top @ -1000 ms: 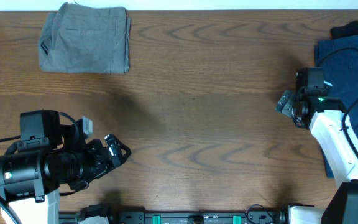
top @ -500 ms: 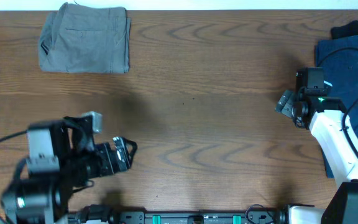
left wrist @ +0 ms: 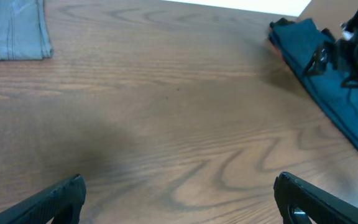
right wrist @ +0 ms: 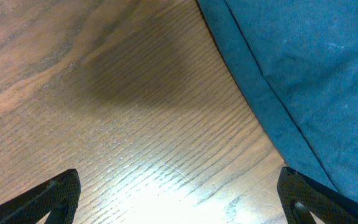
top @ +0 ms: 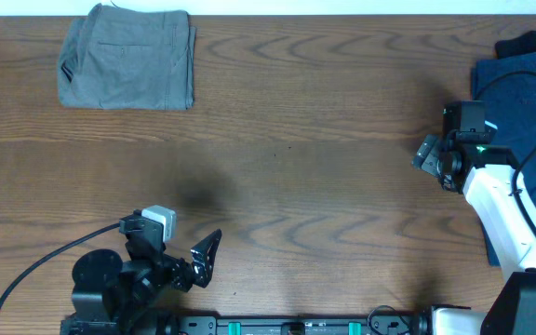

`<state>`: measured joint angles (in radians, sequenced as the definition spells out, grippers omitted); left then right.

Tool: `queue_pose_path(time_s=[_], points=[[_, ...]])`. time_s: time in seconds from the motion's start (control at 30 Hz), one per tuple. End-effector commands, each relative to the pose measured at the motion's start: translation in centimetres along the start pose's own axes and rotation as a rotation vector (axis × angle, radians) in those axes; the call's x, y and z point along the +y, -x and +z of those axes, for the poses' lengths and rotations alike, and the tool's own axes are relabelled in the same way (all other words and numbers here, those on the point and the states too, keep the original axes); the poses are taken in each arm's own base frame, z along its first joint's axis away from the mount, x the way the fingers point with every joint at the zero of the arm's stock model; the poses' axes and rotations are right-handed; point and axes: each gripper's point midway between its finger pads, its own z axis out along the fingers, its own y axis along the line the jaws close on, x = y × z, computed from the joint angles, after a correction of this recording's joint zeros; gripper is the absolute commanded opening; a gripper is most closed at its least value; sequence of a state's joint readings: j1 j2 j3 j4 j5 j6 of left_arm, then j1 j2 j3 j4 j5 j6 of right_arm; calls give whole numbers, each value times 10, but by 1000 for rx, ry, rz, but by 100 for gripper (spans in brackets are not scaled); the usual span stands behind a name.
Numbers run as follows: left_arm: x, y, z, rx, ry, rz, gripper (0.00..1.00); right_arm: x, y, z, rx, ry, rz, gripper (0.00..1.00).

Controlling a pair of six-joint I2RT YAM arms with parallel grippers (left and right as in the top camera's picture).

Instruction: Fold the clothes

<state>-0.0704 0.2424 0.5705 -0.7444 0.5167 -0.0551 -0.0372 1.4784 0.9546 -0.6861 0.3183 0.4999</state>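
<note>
**A:** Where is the clothing?

**B:** The pair of grey-khaki cotton shorts (top: 127, 58) lies folded into a compact rectangle at the far left corner of the brown wood-grain worktop (top: 324, 186). It lies flat, and nothing touches it. The left wrist view catches only part of the shorts (left wrist: 11, 28), at its top left.

**A:** And the left arm?

**B:** The black left arm (top: 119, 284) sits at the near edge of the worktop, well apart from the shorts. The left jaws stand wide apart with nothing between them. Their two black fingertips (left wrist: 58, 199) show at the bottom corners of the wrist view, with bare wood between.

**A:** The right side?

**B:** The white right arm (top: 505, 209) reaches to the inner edge of a dark blue garment (top: 529, 112) spread flat at the right end of the worktop. The right jaws are wide apart too, and empty. They hang over the wood right at the edge of the blue cloth (right wrist: 303, 81), which fills the upper right of that wrist view.
</note>
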Motion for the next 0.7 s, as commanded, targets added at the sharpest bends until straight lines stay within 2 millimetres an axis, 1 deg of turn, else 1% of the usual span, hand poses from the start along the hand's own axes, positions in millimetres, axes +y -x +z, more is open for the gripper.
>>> queue_pose_path(time_s=[0.0, 0.13, 0.2, 0.4, 0.5, 0.67], points=[[10, 4, 5, -41, 40, 33, 98, -1, 8, -4, -25, -4, 1, 99], [27, 17, 10, -131, 121, 65, 98, -1, 8, -4, -24, -4, 0, 99], [37, 19, 13, -162, 167, 71, 98, -1, 8, -4, -25, -4, 1, 99], [72, 10, 16, -228, 333, 71, 98, -1, 8, -4, -24, -4, 0, 99], [84, 10, 16, -292, 386, 78, 98, -1, 8, -4, -24, -4, 0, 99], [96, 7, 19, -349, 426, 84, 98, -1, 8, -4, -24, -4, 0, 99]])
